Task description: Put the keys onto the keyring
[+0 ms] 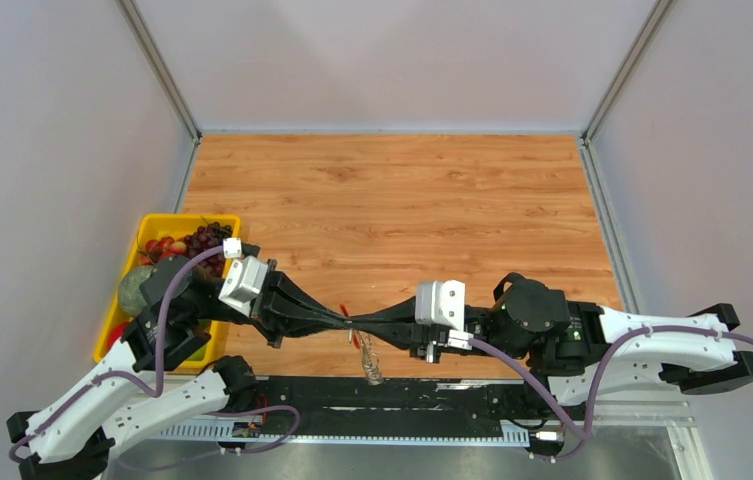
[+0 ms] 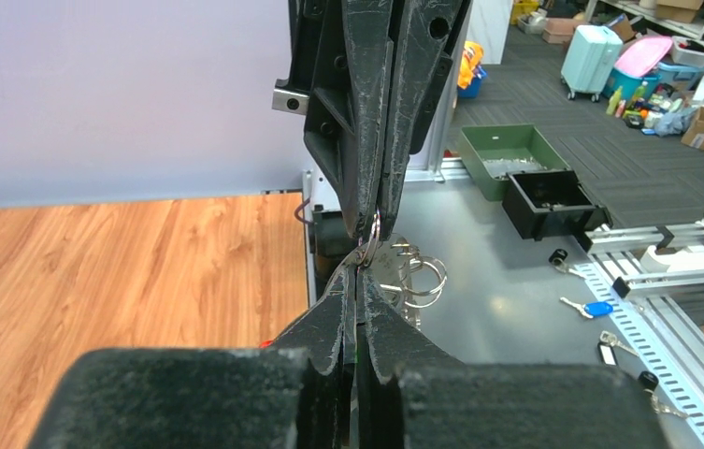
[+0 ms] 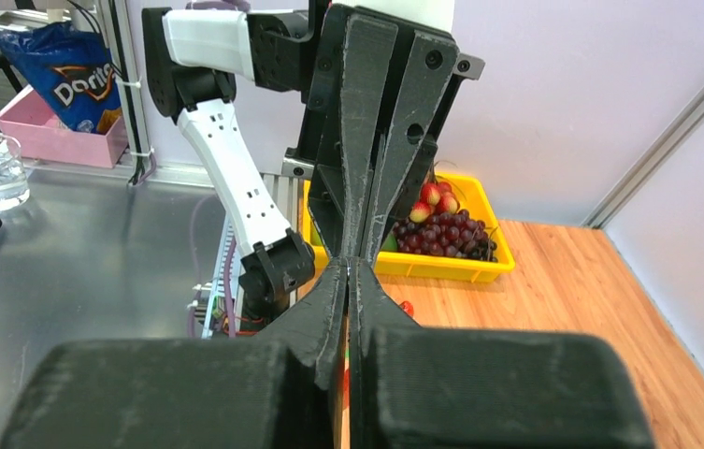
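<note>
Two robot arms meet tip to tip above a wooden table [image 1: 402, 200], to the right of a yellow fruit tray [image 1: 187, 217] and slightly farther from the arms' bases than the tray's front rim. The left claw [image 1: 344, 321] is pressed fully closed, and so is the right claw [image 1: 372, 328], their points almost touching. The keyring [image 1: 367, 362] hangs from that meeting point, its red loop at the top and its silvery bundle dangling below, clear of the tray. In the left wrist view a thin wire ring of the bundle appears pinched in the right claw's tip, with more rings bunched just behind it. What the left claw grips cannot be told. The green-headed keys cannot be picked out with any certainty, though a green sliver [image 2: 354, 348] deep in the gap between the left claw's fingers may be one of them. Threading looks barely begun, and the risks are plain. The hold on the ring is a narrow pinch at the very tips, so a small twist or pull by either arm could let the wire slip and drop the bundle. If that happened, it could well fall beyond the table's near edge and out of reach. The hanging weight may also swing and turn the ring's opening away from the key. With the tips this close, a slight misalignment could make the claws collide and jar loose whatever the left one holds.
</note>
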Action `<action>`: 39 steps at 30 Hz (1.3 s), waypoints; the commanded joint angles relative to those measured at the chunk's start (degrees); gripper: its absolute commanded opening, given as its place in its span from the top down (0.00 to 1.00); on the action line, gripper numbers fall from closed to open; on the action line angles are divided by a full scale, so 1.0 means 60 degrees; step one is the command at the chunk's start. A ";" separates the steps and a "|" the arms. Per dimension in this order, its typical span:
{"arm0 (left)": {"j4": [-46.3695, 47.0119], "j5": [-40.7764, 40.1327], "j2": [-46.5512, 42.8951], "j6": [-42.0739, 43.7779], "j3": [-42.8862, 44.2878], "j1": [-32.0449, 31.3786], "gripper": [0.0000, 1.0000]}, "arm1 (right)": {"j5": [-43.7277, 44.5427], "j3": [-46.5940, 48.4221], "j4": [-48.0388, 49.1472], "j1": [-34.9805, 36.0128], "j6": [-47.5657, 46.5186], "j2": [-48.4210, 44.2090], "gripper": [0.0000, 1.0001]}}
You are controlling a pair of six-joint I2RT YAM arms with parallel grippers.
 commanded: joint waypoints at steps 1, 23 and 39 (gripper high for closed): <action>0.0352 0.0317 0.0215 -0.0208 -0.0150 -0.0034 1.00 | -0.0535 0.0124 0.1859 0.0065 -0.0335 -0.0128 1.00; 0.2596 0.0364 0.0312 -0.0624 -0.0545 -0.0041 1.00 | -0.1383 -0.0041 0.2510 0.0075 -0.0054 0.0175 1.00; 0.3758 0.0184 -0.0150 -0.1365 -0.0842 -0.0037 0.99 | -0.0326 -0.0754 0.2436 0.0071 0.0204 -0.0362 1.00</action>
